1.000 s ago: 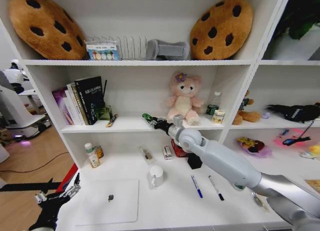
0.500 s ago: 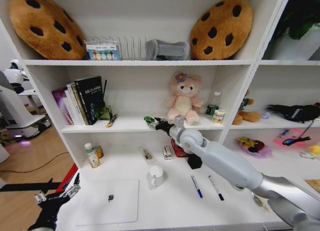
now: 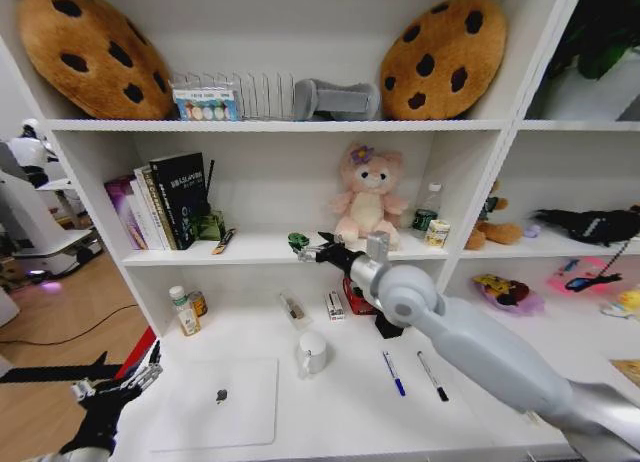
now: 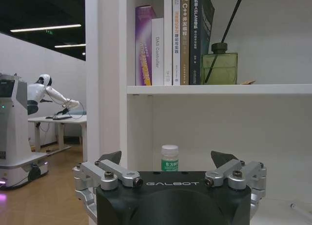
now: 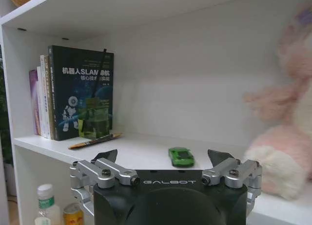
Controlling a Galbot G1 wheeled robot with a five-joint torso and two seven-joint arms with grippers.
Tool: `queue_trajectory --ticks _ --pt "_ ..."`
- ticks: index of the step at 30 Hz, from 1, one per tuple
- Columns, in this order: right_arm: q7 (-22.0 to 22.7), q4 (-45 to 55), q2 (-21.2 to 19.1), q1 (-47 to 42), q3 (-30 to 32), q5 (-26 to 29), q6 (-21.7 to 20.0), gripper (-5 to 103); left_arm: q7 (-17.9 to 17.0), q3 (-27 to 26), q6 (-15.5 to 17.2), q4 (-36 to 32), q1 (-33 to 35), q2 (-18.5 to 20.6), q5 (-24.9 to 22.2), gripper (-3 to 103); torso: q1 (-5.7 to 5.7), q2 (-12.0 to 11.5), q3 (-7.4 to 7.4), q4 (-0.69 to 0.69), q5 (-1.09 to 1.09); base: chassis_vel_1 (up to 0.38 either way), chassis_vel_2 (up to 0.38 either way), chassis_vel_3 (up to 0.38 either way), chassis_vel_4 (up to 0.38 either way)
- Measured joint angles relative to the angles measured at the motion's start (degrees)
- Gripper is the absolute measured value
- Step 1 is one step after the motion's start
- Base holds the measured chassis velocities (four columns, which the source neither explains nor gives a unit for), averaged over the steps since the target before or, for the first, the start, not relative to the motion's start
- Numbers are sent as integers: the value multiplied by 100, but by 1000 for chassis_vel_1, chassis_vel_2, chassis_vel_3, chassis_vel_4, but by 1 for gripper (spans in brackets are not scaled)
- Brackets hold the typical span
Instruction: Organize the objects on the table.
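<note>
A tiny green toy car (image 3: 297, 240) (image 5: 181, 156) stands on the white middle shelf (image 3: 250, 250), left of a pink plush. My right gripper (image 3: 313, 249) (image 5: 165, 156) hovers open just in front of the car, its fingers apart from it. On the white table (image 3: 340, 417) lie a slim silver laptop (image 3: 215, 402), a blue-capped pen (image 3: 393, 372) and a black-capped pen (image 3: 432, 375). Low at the table's left end, off its edge, my left gripper (image 3: 112, 390) (image 4: 168, 159) is open and holds nothing.
A white mug (image 3: 312, 352), a small bottle (image 3: 181, 311) (image 4: 169, 158), a can and small boxes stand at the back of the table. Books (image 3: 160, 200), a green diffuser (image 3: 209, 223) and a pencil (image 3: 223, 241) occupy the shelf's left part. Cookie cushions sit on top.
My right gripper has let go of the green toy car and drawn back slightly from the shelf. The car stays on the shelf. The left arm has barely moved.
</note>
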Motion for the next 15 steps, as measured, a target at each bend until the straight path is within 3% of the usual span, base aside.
queue_trajectory --ticks 1,3,5,7,9,10,15 --pt "0 0 0 0 0 0 0 100 0 0 0 0 0 0 0 100 0 0 0 0 0 0 0 0 0" --pt "-30 317 -379 -963 542 -544 170 100 -9 0 4 0 -28 -12 -6 100 0 0 0 0 -1 0 0 0 0" --pt "-84 402 -437 -1411 810 -728 255 100 -8 8 8 1 -42 -22 -6 100 0 0 0 0 -1 0 0 0 0" --pt "8 607 -369 -2370 1435 -1005 363 100 -10 24 23 1 -82 -62 -5 100 0 0 0 1 0 0 0 0 0" --pt "65 651 -330 -2539 1545 -1049 371 100 -11 26 25 0 -85 -68 -6 100 0 0 0 1 -1 0 0 0 0" --pt "145 734 -218 -3157 1926 -1304 435 100 -14 27 26 -5 -78 -78 -10 100 0 0 0 3 0 0 0 0 0" --pt "148 788 -46 -4190 2596 -1724 607 100 -14 25 11 -4 -58 -82 -10 100 0 0 0 1 -1 0 0 0 0"
